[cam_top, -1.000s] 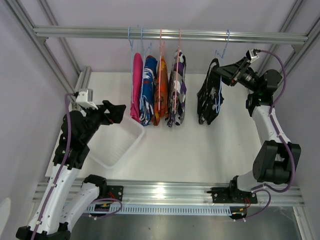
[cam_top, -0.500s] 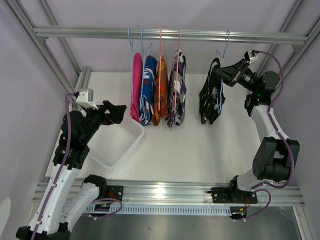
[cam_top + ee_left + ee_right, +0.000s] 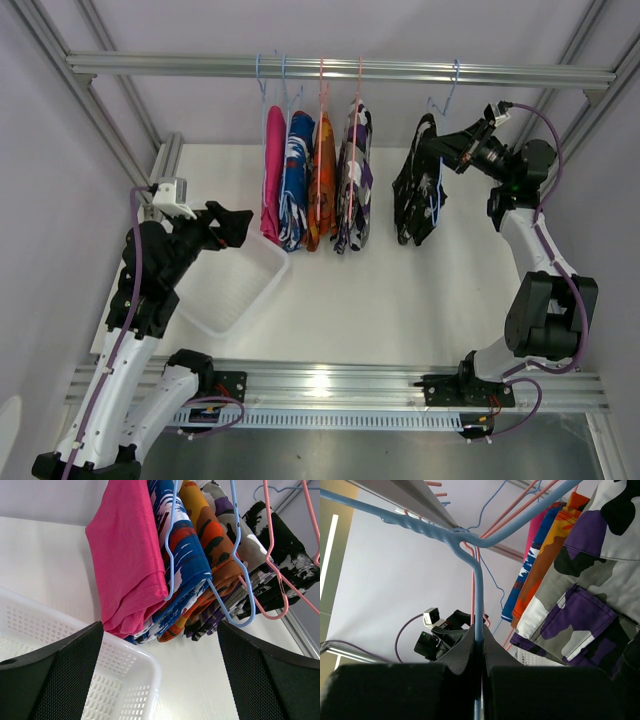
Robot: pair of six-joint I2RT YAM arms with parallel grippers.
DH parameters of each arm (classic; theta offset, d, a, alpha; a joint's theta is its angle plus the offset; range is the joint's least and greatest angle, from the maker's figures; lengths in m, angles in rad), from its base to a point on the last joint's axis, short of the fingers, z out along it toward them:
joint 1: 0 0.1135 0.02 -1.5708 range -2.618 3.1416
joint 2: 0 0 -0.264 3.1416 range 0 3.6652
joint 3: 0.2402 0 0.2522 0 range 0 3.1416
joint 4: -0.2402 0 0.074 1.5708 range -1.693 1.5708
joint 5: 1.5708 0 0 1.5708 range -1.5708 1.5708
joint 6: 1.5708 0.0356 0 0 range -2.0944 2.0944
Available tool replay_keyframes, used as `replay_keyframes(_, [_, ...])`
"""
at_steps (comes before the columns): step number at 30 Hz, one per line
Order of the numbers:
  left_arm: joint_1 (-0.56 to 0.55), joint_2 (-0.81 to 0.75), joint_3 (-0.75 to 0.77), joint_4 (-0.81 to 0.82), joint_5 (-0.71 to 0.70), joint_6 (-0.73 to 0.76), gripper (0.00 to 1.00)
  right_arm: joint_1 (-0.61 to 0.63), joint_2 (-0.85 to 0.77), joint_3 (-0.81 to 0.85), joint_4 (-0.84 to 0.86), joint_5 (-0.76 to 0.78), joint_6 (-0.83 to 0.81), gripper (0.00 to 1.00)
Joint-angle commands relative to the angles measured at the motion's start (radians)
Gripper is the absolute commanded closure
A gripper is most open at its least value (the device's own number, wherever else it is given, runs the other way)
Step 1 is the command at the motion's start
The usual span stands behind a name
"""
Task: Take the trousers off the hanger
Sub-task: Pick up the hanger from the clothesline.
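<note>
Status: right gripper [image 3: 479, 641] pinches the wire of the blue hanger [image 3: 478, 590] just under its hook. Black speckled trousers [image 3: 412, 200] hang from it over the counter's far right corner. Left gripper [image 3: 235, 224] is spread wide (holding nothing) above the basket [image 3: 253, 299] at the left edge. Risk: the thin wire pivots in that pinch, and the trousers slide off onto the counter.

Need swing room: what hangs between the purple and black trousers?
Nothing; the top view shows only bare rail and table between the purple trousers and the black trousers.
</note>
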Motion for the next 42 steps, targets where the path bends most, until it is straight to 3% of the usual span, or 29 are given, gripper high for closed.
replay_keyframes(1, [0.011,0.001,0.011,0.045,0.027,-0.004,0.01,0.007,-0.03,0.084,0.045,0.002,-0.024,1.0])
replay_keyframes(28, [0.01,-0.005,0.011,0.049,0.045,-0.001,0.01,0.012,-0.074,0.277,-0.085,0.059,-0.036,1.0])
replay_keyframes(42, [0.01,0.0,0.01,0.049,0.054,-0.003,0.01,0.016,-0.179,0.165,-0.122,0.074,-0.079,1.0])
